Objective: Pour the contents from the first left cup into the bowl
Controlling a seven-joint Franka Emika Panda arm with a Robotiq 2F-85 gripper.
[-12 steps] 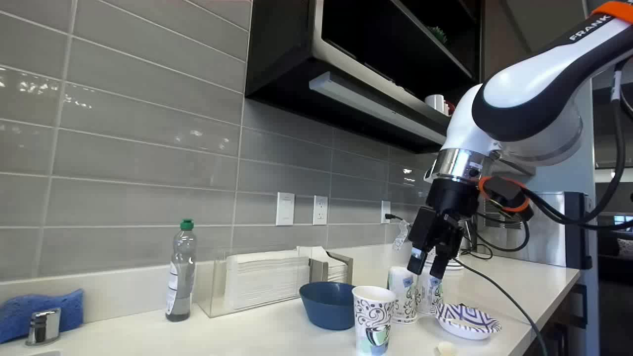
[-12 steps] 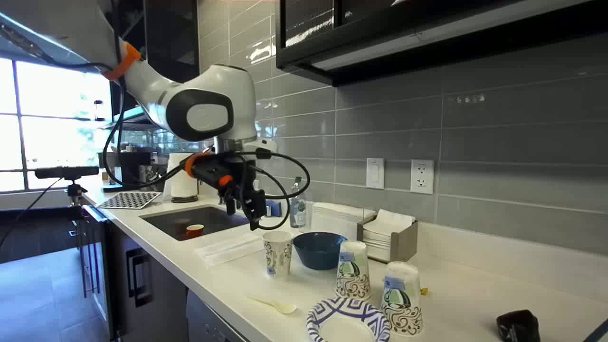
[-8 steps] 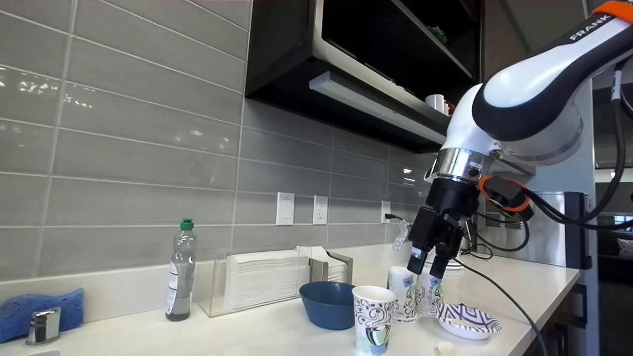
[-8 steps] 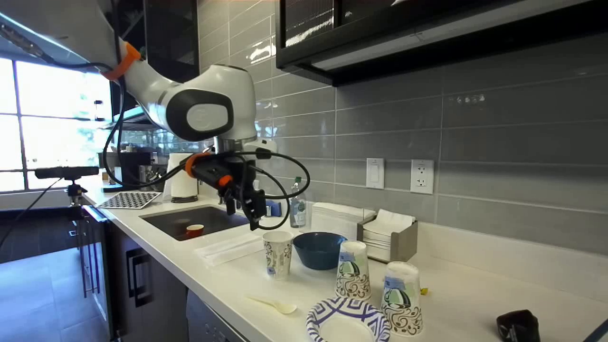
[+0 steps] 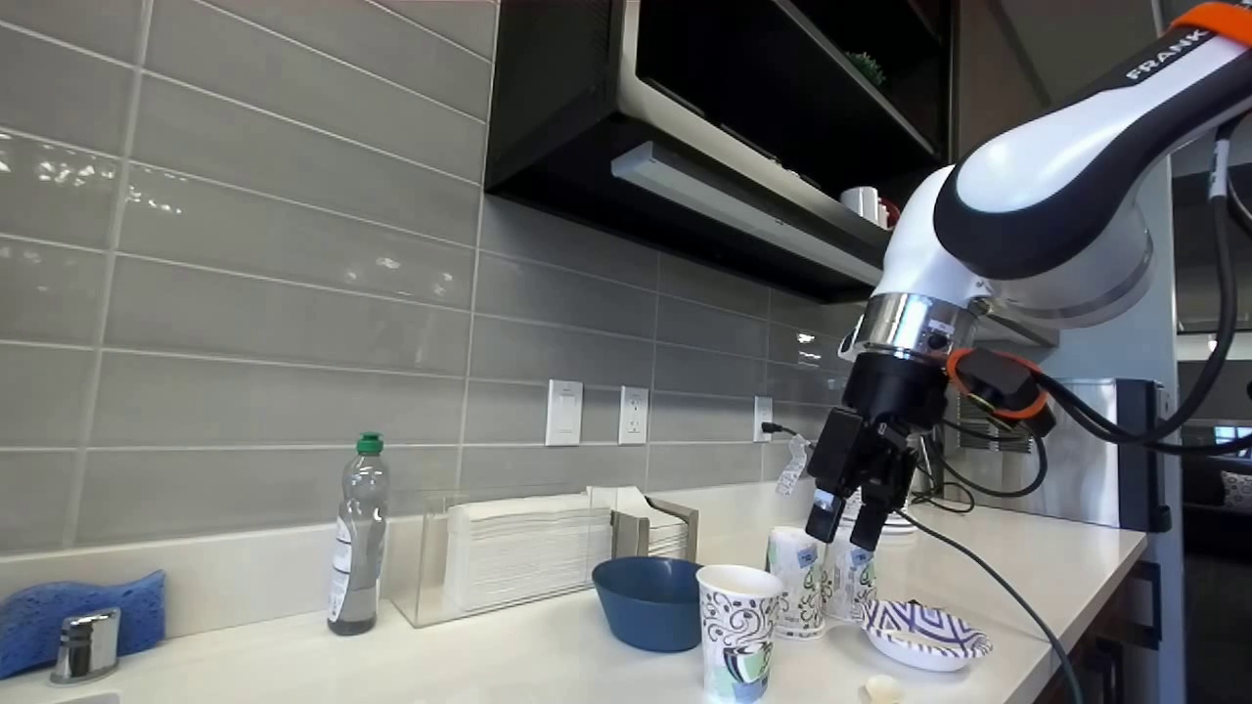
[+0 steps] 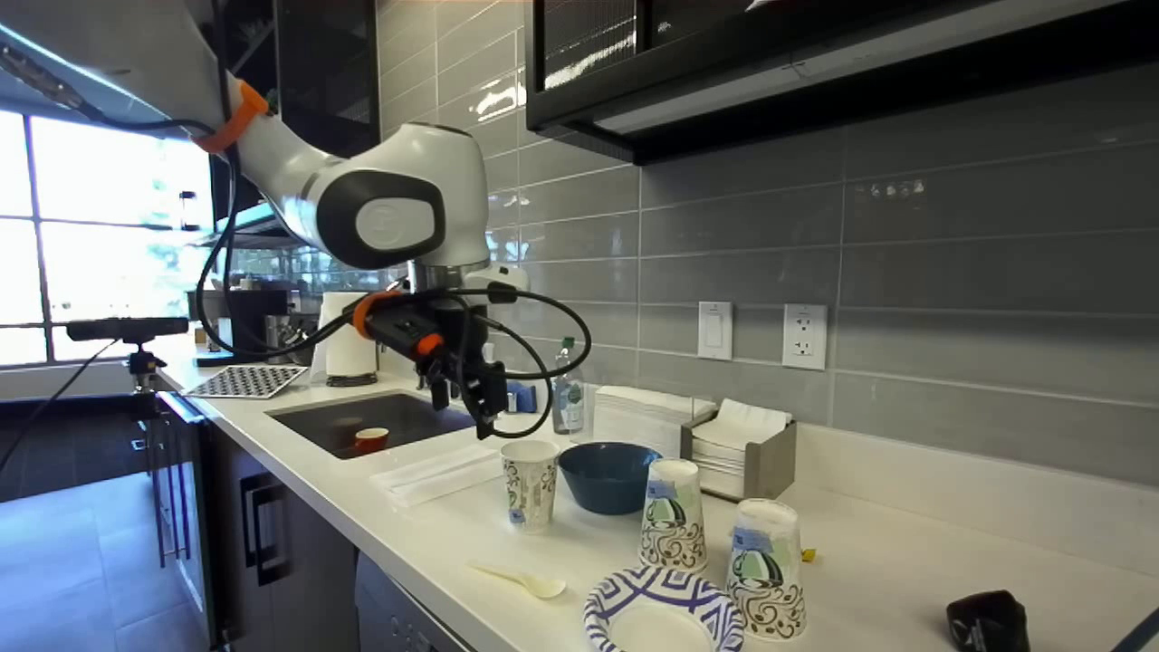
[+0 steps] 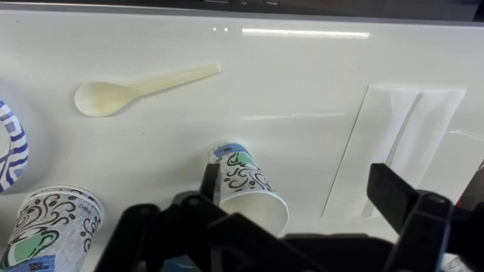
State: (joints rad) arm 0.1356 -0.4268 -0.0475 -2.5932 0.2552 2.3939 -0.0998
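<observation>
In an exterior view: gripper (image 5: pixel 845 529), right of lower centre, fingers spread, nothing held. First left cup (image 5: pixel 738 636), bottom, right of centre: white, scrolled print, upright on the counter (image 5: pixel 489 665). Bowl (image 5: pixel 646 616), dark blue, just left of the cup; contact between them cannot be told.

In an exterior view: two upturned cups (image 6: pixel 673 525), lower right of centre; patterned dish (image 6: pixel 608 602), bottom edge. Gripper left of centre, higher than the first left cup and apart from it.

In the wrist view: first left cup at lower centre, mouth open; fingertip (image 7: pixel 210 182) at frame left overlapping its side, opposite one well to the right. Contents not made out. Spoon (image 7: pixel 140 90), upper left; folded white paper (image 7: pixel 378 139), right.

Step in hand, as judged: approach, grasp not yet made. Next move probably calls for centring the cup between the fingers, lowering, then a gentle close.
</observation>
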